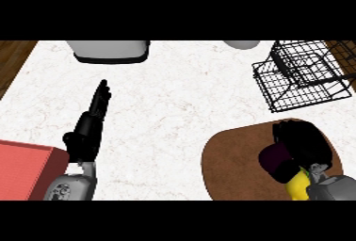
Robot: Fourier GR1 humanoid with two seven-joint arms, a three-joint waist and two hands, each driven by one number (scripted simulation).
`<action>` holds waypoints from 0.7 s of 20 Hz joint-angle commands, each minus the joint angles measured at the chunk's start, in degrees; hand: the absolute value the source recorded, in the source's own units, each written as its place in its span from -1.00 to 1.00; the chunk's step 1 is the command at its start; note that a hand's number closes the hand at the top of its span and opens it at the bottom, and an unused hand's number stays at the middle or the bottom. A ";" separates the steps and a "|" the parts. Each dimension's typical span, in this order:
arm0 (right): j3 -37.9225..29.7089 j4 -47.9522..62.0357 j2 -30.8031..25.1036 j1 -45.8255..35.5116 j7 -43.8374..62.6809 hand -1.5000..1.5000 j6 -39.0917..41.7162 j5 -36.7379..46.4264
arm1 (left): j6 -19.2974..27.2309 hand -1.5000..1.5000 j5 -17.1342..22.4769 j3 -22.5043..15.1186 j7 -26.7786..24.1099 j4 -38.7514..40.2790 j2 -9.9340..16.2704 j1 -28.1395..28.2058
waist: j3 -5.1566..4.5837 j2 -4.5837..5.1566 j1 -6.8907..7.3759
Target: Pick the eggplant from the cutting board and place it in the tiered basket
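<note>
Bare counter (pixel 173 94) mid-view, tiered basket (pixel 303 75) far right, red box (pixel 24 169) lower left

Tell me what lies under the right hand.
The right hand covers the dark purple eggplant on the brown cutting board. A yellow lemon shows beside it; whether the fingers close around the eggplant is hidden.

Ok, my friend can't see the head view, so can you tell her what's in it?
The right hand curls over a dark purple eggplant on a round brown cutting board, on a white counter. A black wire basket stands beyond the board. The left hand rests open, fingers straight, near a red box.
</note>
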 commanded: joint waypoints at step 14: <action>-25.66 -31.85 -4.90 -9.84 8.44 1.00 22.94 -15.62 | 0.53 0.00 -0.75 -1.00 -0.38 -1.12 -0.97 1.34 | 0.28 0.06 -0.48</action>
